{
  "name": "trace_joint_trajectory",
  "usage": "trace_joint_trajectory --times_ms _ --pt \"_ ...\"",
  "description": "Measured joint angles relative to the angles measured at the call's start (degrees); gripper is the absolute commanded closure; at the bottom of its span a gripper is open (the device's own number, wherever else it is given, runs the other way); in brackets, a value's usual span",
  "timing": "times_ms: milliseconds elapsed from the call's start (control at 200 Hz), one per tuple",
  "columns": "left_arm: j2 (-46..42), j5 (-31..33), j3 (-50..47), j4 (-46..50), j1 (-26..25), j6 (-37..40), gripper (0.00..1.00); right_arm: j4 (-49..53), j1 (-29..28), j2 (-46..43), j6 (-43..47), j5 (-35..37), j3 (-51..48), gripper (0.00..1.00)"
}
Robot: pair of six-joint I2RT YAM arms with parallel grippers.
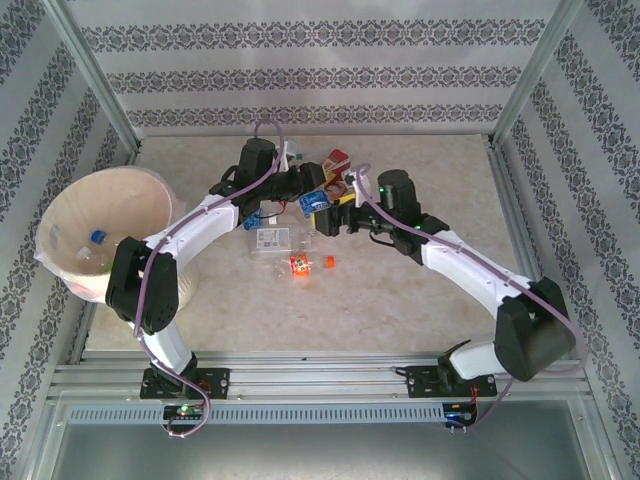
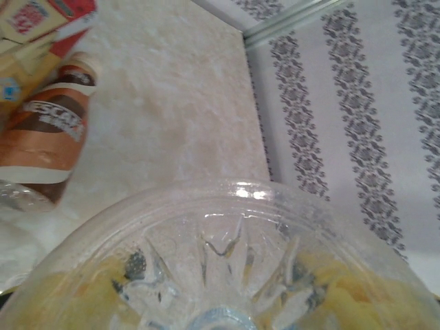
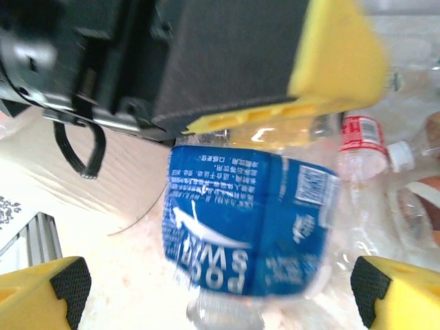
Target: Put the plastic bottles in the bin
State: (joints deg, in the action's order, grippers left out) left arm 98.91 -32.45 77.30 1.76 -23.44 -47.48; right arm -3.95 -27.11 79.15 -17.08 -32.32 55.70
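Beige marbled table (image 1: 440,170) inside patterned walls carries a cluster of plastic bottles (image 1: 336,186) at its middle. One clear bottle with a blue label (image 3: 247,227) is gripped by the left gripper (image 1: 305,197), whose yellow finger presses on its upper side in the right wrist view; the left wrist camera looks straight onto its ribbed clear base. That bottle lies between the fingers of the right gripper (image 3: 220,295), which stand wide apart and clear of it on both sides. Just beside it are a brown Nescafé bottle (image 2: 51,130), a red-labelled bottle (image 3: 361,134) and a white-capped bottle (image 3: 400,157). Nearer the arm bases lie a flattened clear bottle (image 1: 272,240) and an orange-capped bottle (image 1: 300,265). Well to the left stands the bin (image 1: 120,200), with a blue-capped bottle (image 1: 97,236) inside
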Motion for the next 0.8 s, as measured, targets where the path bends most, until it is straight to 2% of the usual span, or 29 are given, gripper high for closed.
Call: trace_joint_trajectory --times_ms 125,315,565,799 --pt "-1.4 3.9 0.0 3.5 0.3 1.9 0.49 1.8 1.8 -5.2 1.0 1.2 -1.6 0.02" --pt "-6.5 11.1 1.5 11.0 0.9 6.4 0.49 1.3 2.1 -10.8 0.9 12.4 -5.7 0.02" --pt "-15.8 20.8 5.8 21.8 1.8 12.9 0.48 -0.1 3.8 -11.5 -0.7 22.0 -7.9 0.02" --pt "-22.2 28.7 11.6 32.5 3.3 18.0 0.48 -3.2 3.8 -11.5 -2.4 26.5 -8.5 0.02"
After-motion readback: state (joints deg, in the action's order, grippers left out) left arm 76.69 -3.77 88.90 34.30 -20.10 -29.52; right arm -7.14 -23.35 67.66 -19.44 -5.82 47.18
